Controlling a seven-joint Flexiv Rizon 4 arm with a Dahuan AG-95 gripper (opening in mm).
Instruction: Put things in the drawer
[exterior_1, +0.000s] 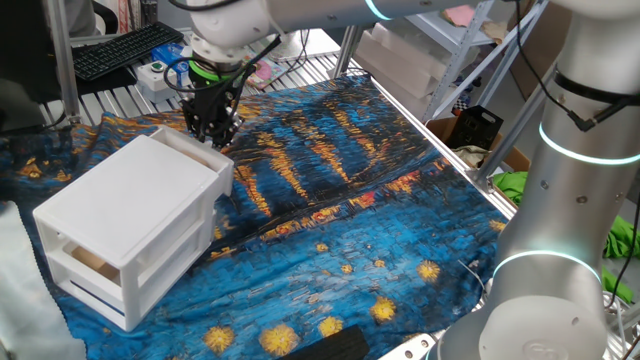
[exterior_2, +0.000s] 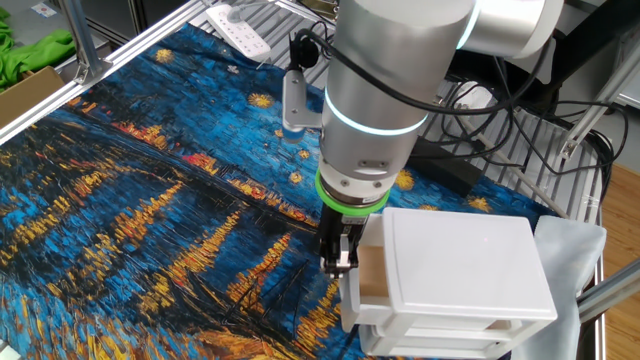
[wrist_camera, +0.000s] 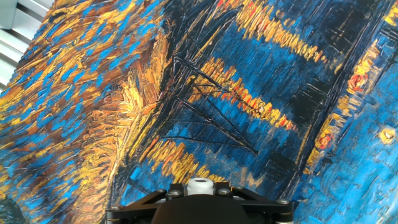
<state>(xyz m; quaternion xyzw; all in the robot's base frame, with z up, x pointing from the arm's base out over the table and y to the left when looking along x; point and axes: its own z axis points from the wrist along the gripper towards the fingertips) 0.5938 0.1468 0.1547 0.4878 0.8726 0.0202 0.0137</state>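
Pincer (exterior_2: 337, 262) hangs at the open drawer (exterior_2: 372, 272) front
Tan bottom shows inside, just right in frame; whether the jaws are apart I cannot tell

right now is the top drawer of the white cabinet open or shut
Open a little: the upper drawer juts from the white cabinet beside the hand, showing its tan bottom inside.

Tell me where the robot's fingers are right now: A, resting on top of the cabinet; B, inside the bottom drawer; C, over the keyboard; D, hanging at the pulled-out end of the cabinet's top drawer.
D: the gripper points down right beside the open end of the top drawer of the white cabinet, where the drawer's tan bottom shows.
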